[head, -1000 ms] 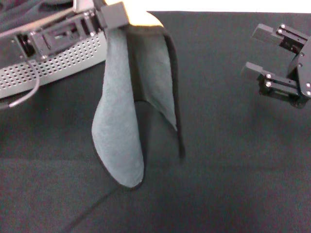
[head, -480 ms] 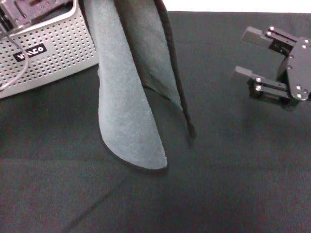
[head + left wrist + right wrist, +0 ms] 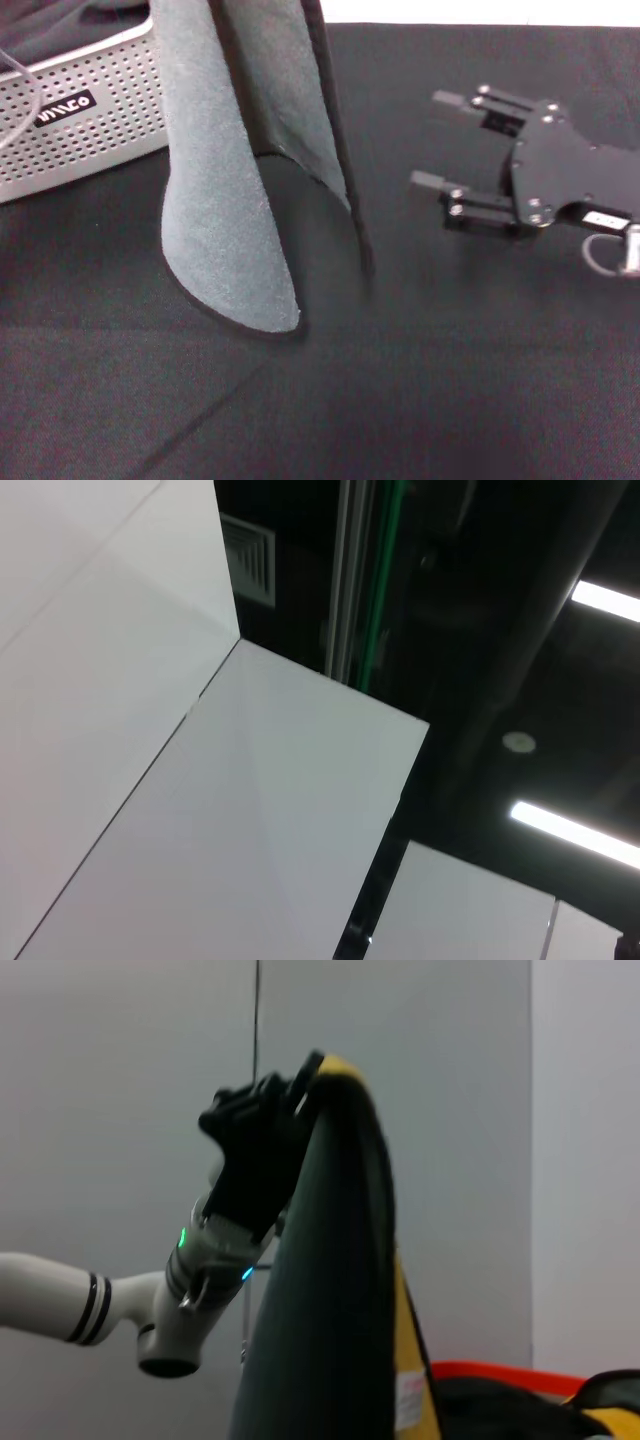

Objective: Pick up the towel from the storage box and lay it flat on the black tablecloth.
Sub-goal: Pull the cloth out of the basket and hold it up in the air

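Note:
The grey-green towel (image 3: 225, 200) with black edging hangs upright from above the head view's top edge. Its lower tip hangs clear of the black tablecloth (image 3: 420, 380). In the right wrist view my left gripper (image 3: 312, 1075) is shut on the towel's (image 3: 325, 1290) top edge, and the yellow reverse side shows beside it. The perforated light grey storage box (image 3: 90, 130) stands behind the towel at the far left. My right gripper (image 3: 440, 140) hovers open to the right of the towel, its fingers pointing at it with nothing between them.
A dark cloth bundle (image 3: 60, 25) lies in the box, and a thin cable (image 3: 20, 80) runs over the box's front. The tablecloth's far edge (image 3: 480, 22) meets a white strip. The left wrist view shows only walls and ceiling lights.
The towel has risen and drifted left, and the left gripper has left the head view's top. My right gripper has moved left toward the towel, still open.

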Controlling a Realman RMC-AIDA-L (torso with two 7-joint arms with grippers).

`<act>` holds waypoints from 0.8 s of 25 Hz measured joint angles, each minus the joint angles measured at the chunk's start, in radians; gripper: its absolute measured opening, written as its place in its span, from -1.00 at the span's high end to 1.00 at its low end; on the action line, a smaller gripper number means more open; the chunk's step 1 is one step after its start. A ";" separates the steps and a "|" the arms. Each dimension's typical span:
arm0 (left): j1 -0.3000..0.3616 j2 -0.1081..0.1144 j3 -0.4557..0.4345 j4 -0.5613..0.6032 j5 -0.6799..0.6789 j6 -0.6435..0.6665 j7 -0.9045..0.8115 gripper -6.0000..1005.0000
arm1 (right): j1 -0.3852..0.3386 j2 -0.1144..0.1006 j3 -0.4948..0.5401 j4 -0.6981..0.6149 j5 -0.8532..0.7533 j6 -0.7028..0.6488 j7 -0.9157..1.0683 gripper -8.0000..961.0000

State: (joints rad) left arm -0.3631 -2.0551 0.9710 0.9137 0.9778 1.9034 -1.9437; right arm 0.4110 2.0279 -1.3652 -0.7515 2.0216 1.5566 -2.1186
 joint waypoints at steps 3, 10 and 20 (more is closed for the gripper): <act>0.003 -0.002 0.000 -0.001 -0.012 -0.001 -0.001 0.95 | 0.010 0.000 -0.064 0.000 0.027 -0.038 -0.020 -0.53; -0.007 -0.006 0.000 -0.039 -0.029 -0.001 0.000 0.95 | 0.026 0.000 -0.167 -0.011 0.062 -0.118 -0.049 -0.49; -0.016 -0.007 0.000 -0.066 -0.038 -0.001 0.005 0.95 | 0.039 0.000 -0.256 -0.010 0.097 -0.221 -0.074 -0.44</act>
State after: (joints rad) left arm -0.3789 -2.0625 0.9709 0.8476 0.9396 1.9025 -1.9382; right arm 0.4503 2.0278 -1.6216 -0.7611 2.1191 1.3354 -2.1931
